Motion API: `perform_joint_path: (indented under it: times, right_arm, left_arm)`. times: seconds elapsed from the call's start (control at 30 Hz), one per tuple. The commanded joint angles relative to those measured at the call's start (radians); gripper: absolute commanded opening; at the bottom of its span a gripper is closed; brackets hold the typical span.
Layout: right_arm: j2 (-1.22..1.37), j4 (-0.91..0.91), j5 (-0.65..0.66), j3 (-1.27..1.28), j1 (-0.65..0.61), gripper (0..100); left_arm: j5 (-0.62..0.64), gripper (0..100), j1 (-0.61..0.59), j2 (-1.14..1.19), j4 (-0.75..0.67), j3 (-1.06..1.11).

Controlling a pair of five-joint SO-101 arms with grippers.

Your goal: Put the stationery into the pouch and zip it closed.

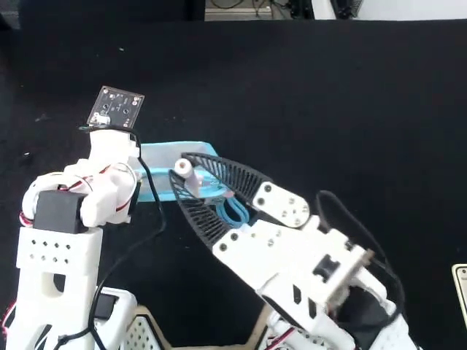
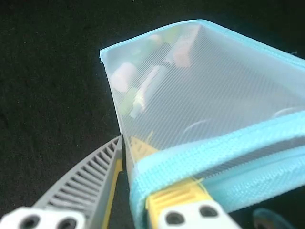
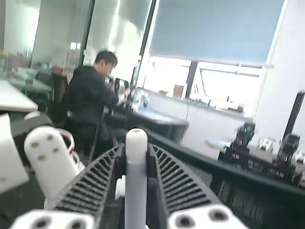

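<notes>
A translucent pouch (image 1: 174, 154) with a light-blue zip edge is held up over the black table by my left gripper. In the left wrist view my left gripper (image 2: 128, 144) is shut on a corner of the pouch (image 2: 200, 90), one grey finger (image 2: 90, 183) outside it. Blurred pale items show through the pouch wall. My right gripper (image 1: 179, 165) hovers at the pouch's near side, tilted upward, and is shut on a white pen (image 1: 184, 169). The right wrist view has the pen (image 3: 136, 176) standing up between the black ribbed fingers (image 3: 178, 188).
A blue looped thing (image 1: 233, 211) lies under the right gripper's fingers; what it is I cannot tell. A pale object (image 1: 460, 286) sits at the table's right edge. The black table (image 1: 328, 95) stretches bare behind and to the right.
</notes>
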Motion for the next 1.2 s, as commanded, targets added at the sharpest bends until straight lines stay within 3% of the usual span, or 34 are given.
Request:
perform_joint_path:
  times: [0.0,0.27,0.57,0.67,0.87,1.03,1.17]
  right_arm:
    - [-0.002,-0.132,-0.003,0.022,-0.009,1.1]
    - [-0.01,-0.241,0.003,0.237,-0.005,1.1]
    - [-0.01,-0.207,0.002,0.36,0.049,1.2]
    - [-0.01,-0.066,-0.003,0.337,0.08,3.2]
    - [-0.01,0.399,-0.003,0.059,0.078,18.5]
    - [-0.01,0.707,0.005,-0.263,0.092,18.7]
    - [-0.01,0.876,0.005,-0.387,0.244,18.7]
  left_arm:
    - [-0.003,3,-0.002,0.008,0.005,0.016]
    - [-0.005,3,-0.002,0.008,0.005,0.016]
    - [-0.006,3,-0.002,0.008,0.005,0.016]
    - [-0.006,3,-0.002,0.008,0.005,0.016]
    - [-0.006,3,-0.002,0.008,0.003,0.016]
    - [-0.006,3,-0.002,0.008,0.003,0.016]
    - [-0.006,3,-0.002,0.008,0.005,0.016]
